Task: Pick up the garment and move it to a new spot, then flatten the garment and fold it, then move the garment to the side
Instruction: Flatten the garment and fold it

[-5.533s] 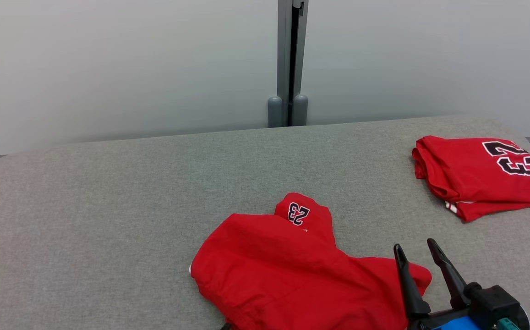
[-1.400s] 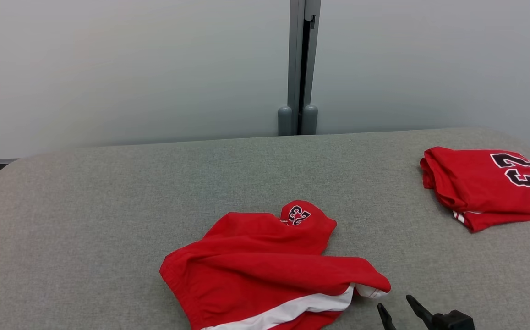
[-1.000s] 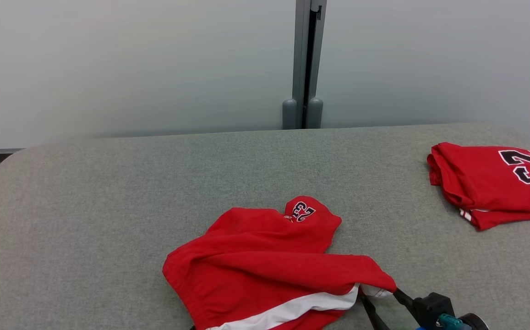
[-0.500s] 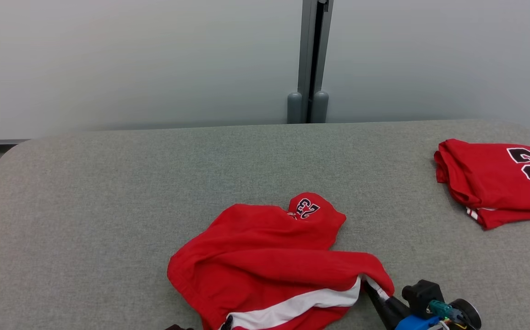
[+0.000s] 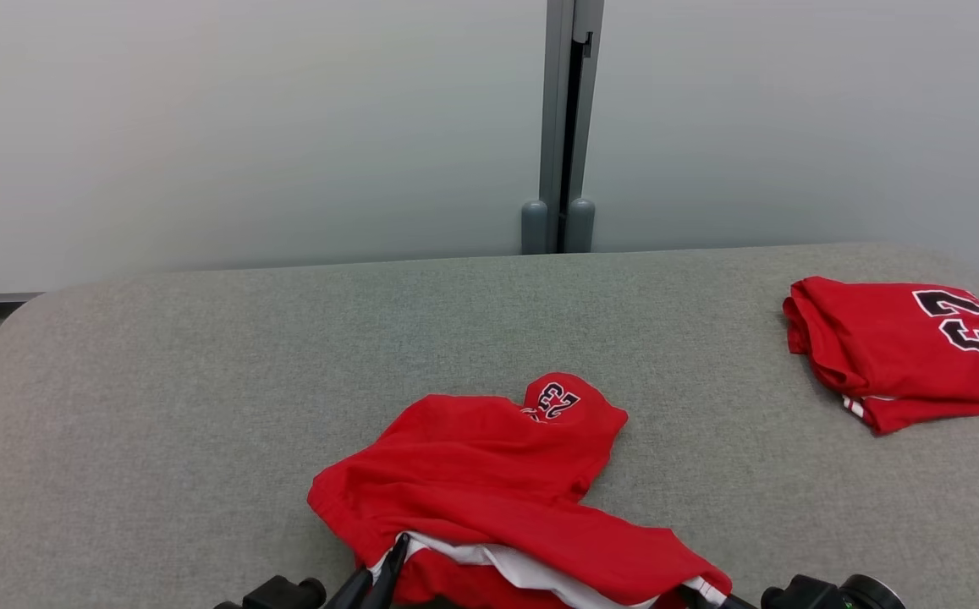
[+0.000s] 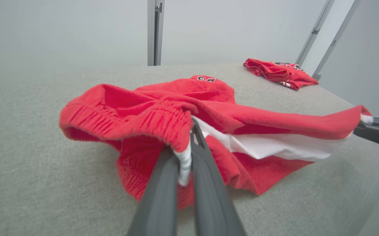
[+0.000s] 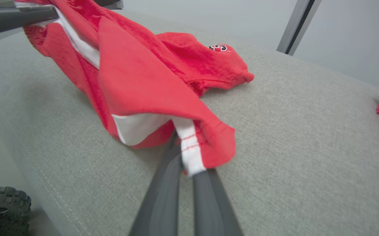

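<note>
**Change noted.** Within the last second both grippers went from spread to clamped. The left gripper (image 6: 186,147) had come in at the table's (image 5: 201,381) near edge and was pinched on the garment (image 5: 489,474) at its gathered elastic hem (image 6: 123,114). The right gripper (image 7: 184,160) was pinched on the opposite corner, on a white-trimmed hem. Between the 2 grips the near edge of the cloth was raised off the table and drawn taut, showing a white band (image 6: 268,147) underneath. The far part, with the number 23 patch (image 5: 555,399), lay slack on the table surface.

**Location.** The garment sat at the table's near edge, about midway along it. A second red item, the folded jersey (image 5: 904,351), lay at the table's far right corner, well apart.

**Assessment.** The pick-up grasp appeared made at 2 points. The lift and the move to a new spot on the table were judged the step in hand. Flattening, folding and setting aside were not yet started.

**Not established.** The head view cut both grippers off at its bottom edge. How many layers each grip had caught could not be told, so the cloth might hang bunched, not open out. The garment's underside and its full outline were hidden by its own folds.
</note>
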{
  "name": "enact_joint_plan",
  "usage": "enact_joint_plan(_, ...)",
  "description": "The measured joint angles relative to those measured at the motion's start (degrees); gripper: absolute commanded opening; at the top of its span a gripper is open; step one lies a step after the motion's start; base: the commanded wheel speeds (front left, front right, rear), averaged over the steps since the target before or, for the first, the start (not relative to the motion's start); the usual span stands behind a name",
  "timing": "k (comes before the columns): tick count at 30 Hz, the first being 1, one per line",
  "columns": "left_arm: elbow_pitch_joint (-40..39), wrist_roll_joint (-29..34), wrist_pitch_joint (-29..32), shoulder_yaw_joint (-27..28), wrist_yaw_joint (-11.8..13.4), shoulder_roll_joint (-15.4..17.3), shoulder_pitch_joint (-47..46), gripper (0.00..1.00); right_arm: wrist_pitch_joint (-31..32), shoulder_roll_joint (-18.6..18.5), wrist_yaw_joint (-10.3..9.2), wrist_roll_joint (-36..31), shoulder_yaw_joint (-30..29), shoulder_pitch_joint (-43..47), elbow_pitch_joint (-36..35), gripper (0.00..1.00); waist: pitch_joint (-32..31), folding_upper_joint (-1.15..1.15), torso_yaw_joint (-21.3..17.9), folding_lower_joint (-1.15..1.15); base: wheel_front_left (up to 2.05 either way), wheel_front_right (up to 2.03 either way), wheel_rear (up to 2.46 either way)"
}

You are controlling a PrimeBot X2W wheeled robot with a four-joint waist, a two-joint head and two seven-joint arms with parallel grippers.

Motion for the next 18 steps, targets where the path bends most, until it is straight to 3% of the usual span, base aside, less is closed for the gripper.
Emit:
enact_joint_plan(4,-3.36,0.32,0.01,0.98,0.00,1.27,-1.22,0.00,0.30,-2.66,0.00,1.98,1.75,-0.59,-4.76,0.00,-0.33,0.00,-0.92,0.00,0.00,0.00,0.00)
enact_joint_plan(12,-7.59,-0.48,2.20,3.52,0.00,4.22,-11.00,0.00,2.60,-4.31,0.00,5.66,0.67,-7.27,-13.22,0.00,0.35,0.01,-2.11,0.00,0.00,0.00,0.00)
enact_joint_plan(18,-7.79,-3.32,4.64,4.44,0.00,5.24,-23.43,0.00,3.60,-2.90,0.00,10.80,-1.98,-16.88,-13.83,0.00,2.94,0.01,-3.41,0.01,0.00,0.00,0.00)
